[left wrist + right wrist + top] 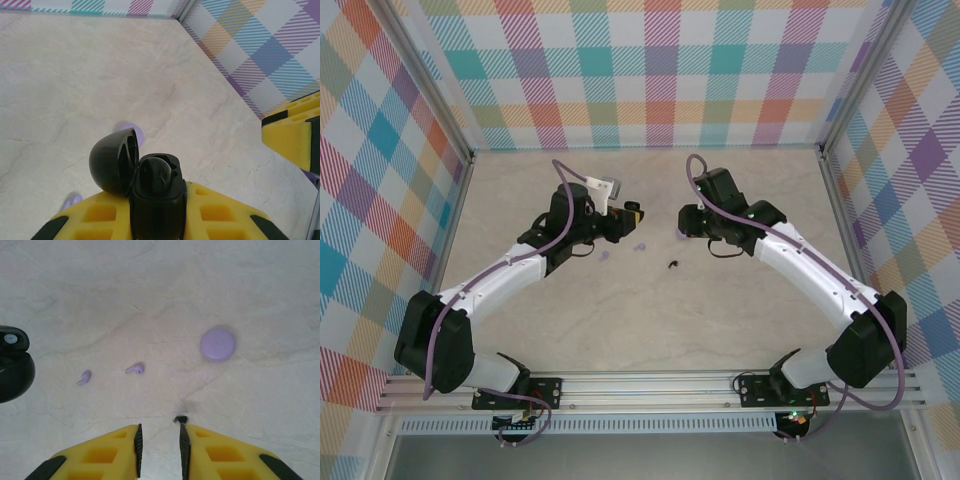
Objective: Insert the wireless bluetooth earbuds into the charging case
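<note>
Black case point(157, 210), lilac earbuds point(135, 369), yellow fingers point(220, 452), seemingly marbled table point(150, 290).

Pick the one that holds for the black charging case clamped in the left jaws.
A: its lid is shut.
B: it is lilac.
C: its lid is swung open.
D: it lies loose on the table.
C: in the left wrist view the black charging case has its lid tipped back to one side, so the inside shows.
</note>
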